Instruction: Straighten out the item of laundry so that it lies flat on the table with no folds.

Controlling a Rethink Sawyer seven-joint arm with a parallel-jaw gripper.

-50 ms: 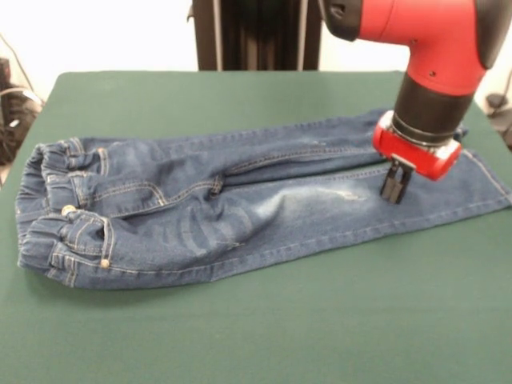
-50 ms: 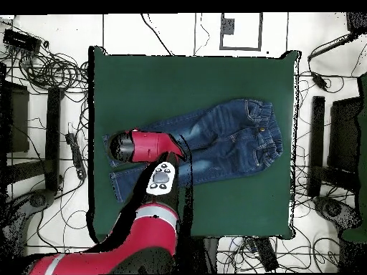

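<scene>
A large rectangular table (image 1: 264,336) covered in plain dark green cloth is shown, with white floor around it in the overhead view. Tangles of black cable (image 2: 50,68) are strewn over that floor on both short sides of the table, and dark stands (image 2: 51,136) are seen close beside its edges. In the front view a black upright frame (image 1: 256,32) is seen behind the table's far edge, against a pale wall.

The jeans (image 1: 240,208) are laid lengthwise across the middle of the table, both legs side by side with a narrow gap between their lower parts. The gathered elastic waistband (image 1: 44,208) is bunched and puckered at one end, near a short edge of the table; a metal button (image 1: 69,210) is seen there, and tan stitching is traced along the pockets and seams. Faded whitish patches are visible on the thighs. Shallow creases are seen around the crotch and knee; the leg ends are spread close to the opposite short edge.

The red and black arm (image 1: 432,40) is brought down over the lower legs of the jeans. The gripper (image 1: 395,186) is held with its dark fingertips close together, nearly closed, with their tips at the denim; whether cloth is pinched between them cannot be told.

A broad strip of bare green cloth is left along each long edge of the table. Less room is left at the two short edges, where waistband and leg ends lie near the border.
</scene>
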